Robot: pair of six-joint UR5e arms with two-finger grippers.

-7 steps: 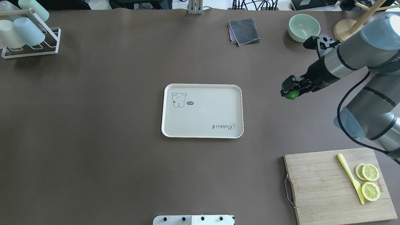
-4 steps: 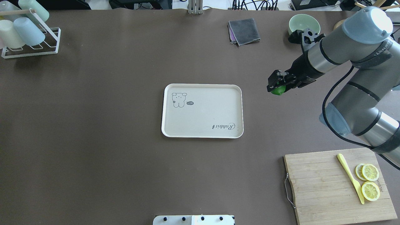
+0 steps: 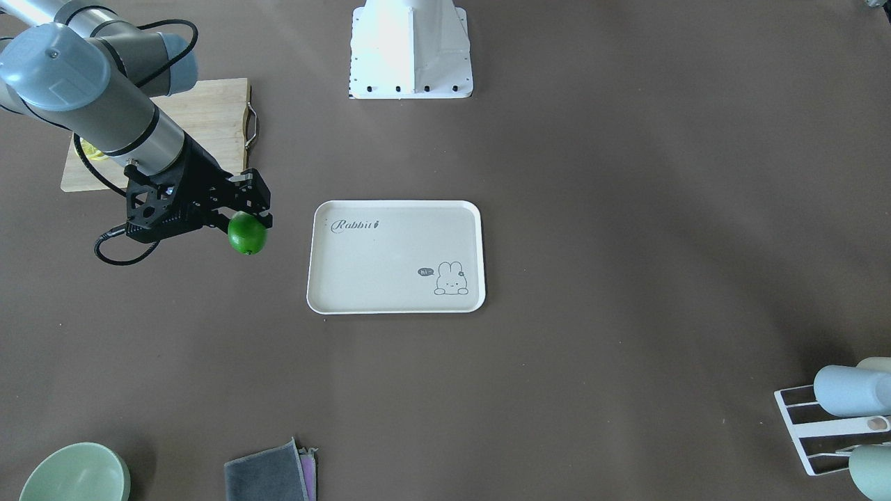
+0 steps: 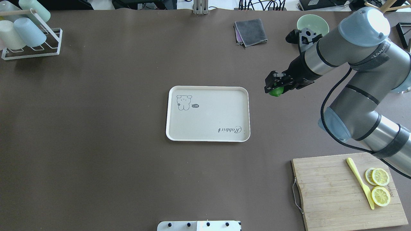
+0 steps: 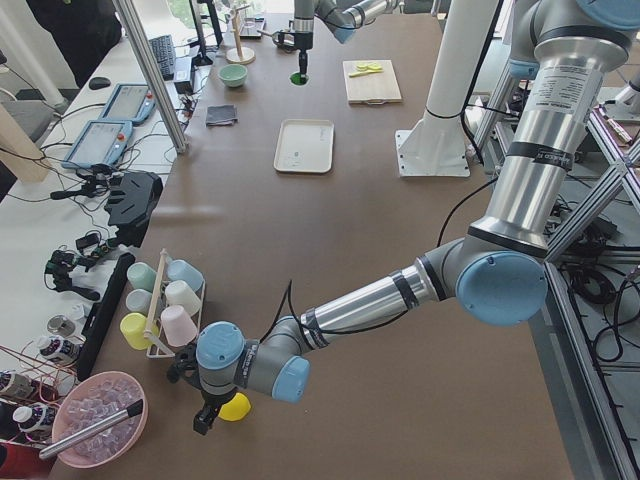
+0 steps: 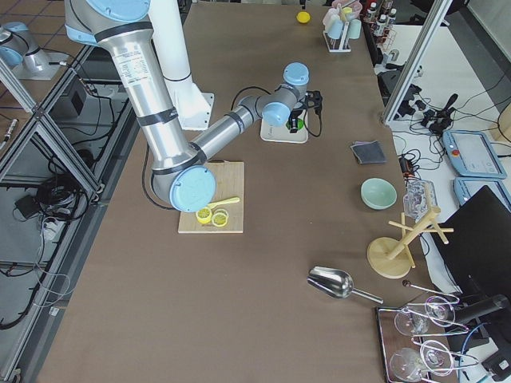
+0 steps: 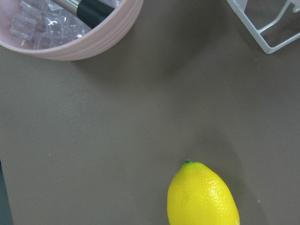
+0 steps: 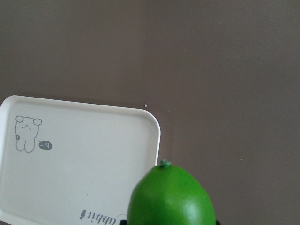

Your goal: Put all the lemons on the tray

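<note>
My right gripper [image 4: 273, 87] is shut on the glossy green lemon [image 4: 275, 92] and holds it above the table, just right of the tray's far right corner. The cream "Rabbit" tray [image 4: 208, 115] lies bare at the table's middle. In the front-facing view the green lemon [image 3: 247, 238] hangs left of the tray [image 3: 390, 268]. The right wrist view shows the green lemon [image 8: 171, 199] over the tray's corner [image 8: 79, 164]. The yellow lemon [image 7: 202, 197] lies on the table at the far left end, below my left wrist [image 5: 207, 415]. I cannot tell whether the left gripper is open or shut.
A wooden cutting board [image 4: 334, 189] with lemon slices [image 4: 380, 186] and a yellow knife [image 4: 359, 183] sits front right. A green bowl [image 4: 312, 24] and a grey cloth [image 4: 251, 32] are at the back. A cup rack [image 4: 29, 35] stands back left. A pink bowl [image 7: 70, 42] is near the yellow lemon.
My right gripper has carried the green lemon leftward toward the tray and slightly farther back. The tray has not moved.
</note>
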